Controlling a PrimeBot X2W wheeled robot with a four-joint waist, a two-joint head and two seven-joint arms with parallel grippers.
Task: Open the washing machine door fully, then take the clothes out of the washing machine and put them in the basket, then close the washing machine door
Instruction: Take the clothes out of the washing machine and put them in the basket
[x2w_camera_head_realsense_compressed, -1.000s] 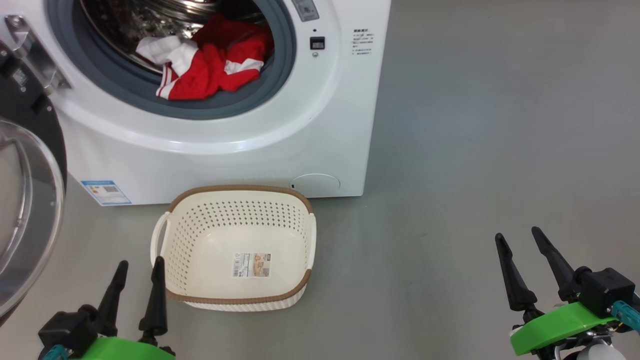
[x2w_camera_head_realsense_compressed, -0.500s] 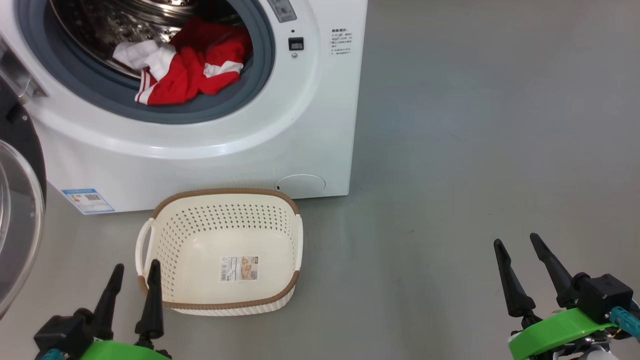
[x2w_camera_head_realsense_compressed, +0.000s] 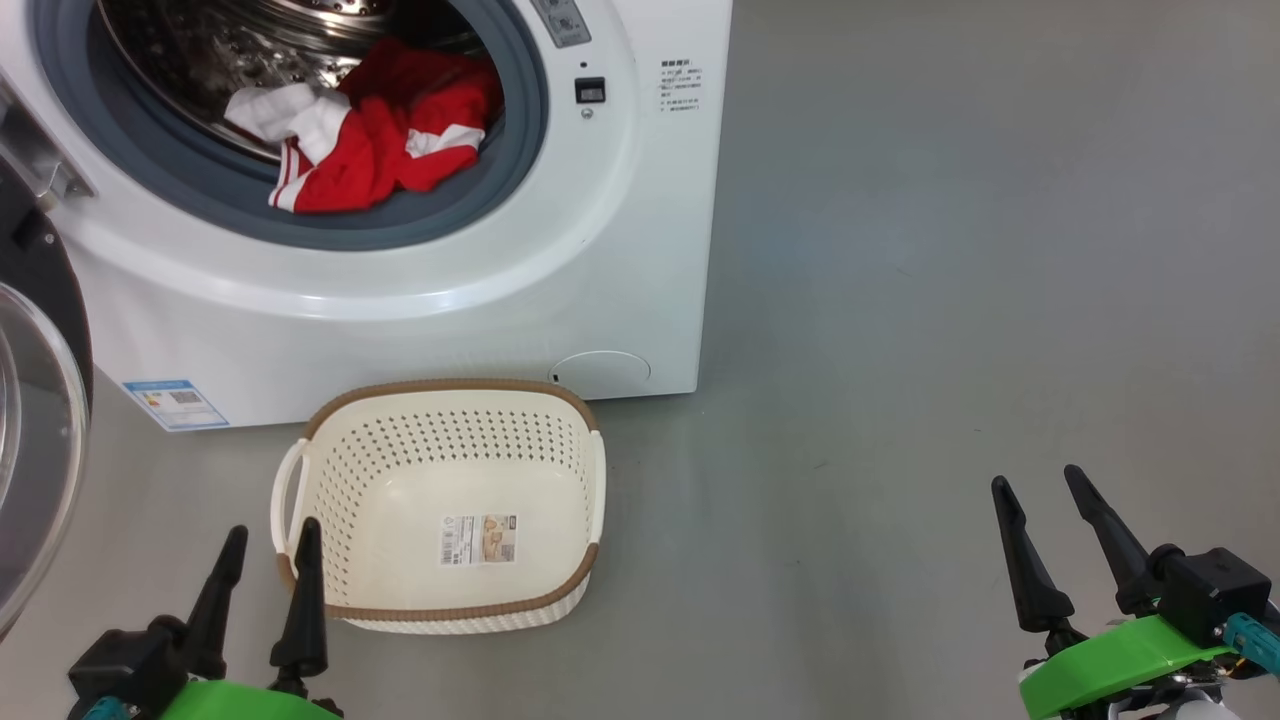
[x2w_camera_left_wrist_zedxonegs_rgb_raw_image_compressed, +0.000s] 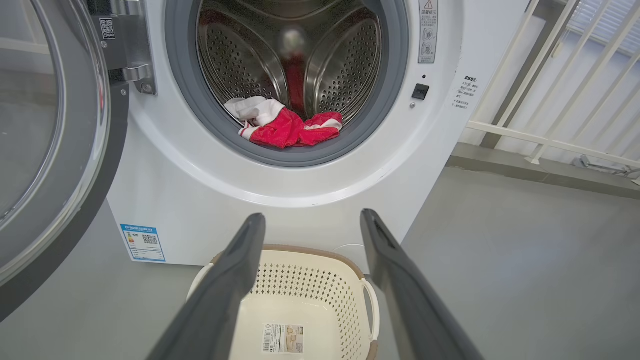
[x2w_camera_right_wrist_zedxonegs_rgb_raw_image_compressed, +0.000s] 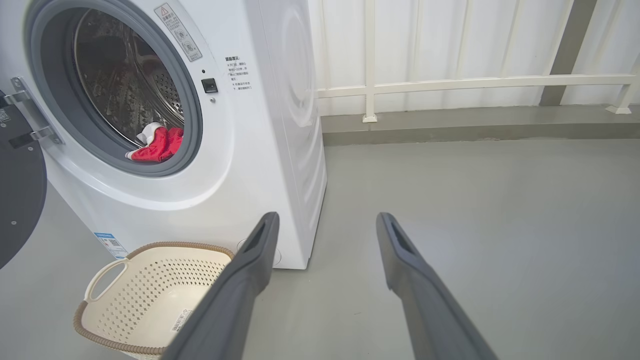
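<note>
With left end effector (x2w_camera_head_realsense_compressed: 274, 527) and right end effector (x2w_camera_head_realsense_compressed: 1036, 477) both open and empty, pinch the bright red-and-white fabric clothes (x2w_camera_head_realsense_compressed: 385, 140), heaped at the steel drum (x2w_camera_head_realsense_compressed: 180, 55) front lip, mid-bundle, then lower them into the cream perforated plastic basket (x2w_camera_head_realsense_compressed: 450, 608) below.

On the washing machine (x2w_camera_left_wrist_zedxonegs_rgb_raw_image_compressed: 280, 200) a warning triangle (x2w_camera_left_wrist_zedxonegs_rgb_raw_image_compressed: 428, 5) topped the grey sticker (x2w_camera_left_wrist_zedxonegs_rgb_raw_image_compressed: 428, 37) at its upper right, while its black text label (x2w_camera_left_wrist_zedxonegs_rgb_raw_image_compressed: 465, 92) and lower-left blue sticker (x2w_camera_left_wrist_zedxonegs_rgb_raw_image_compressed: 144, 243) were too small to read.
</note>
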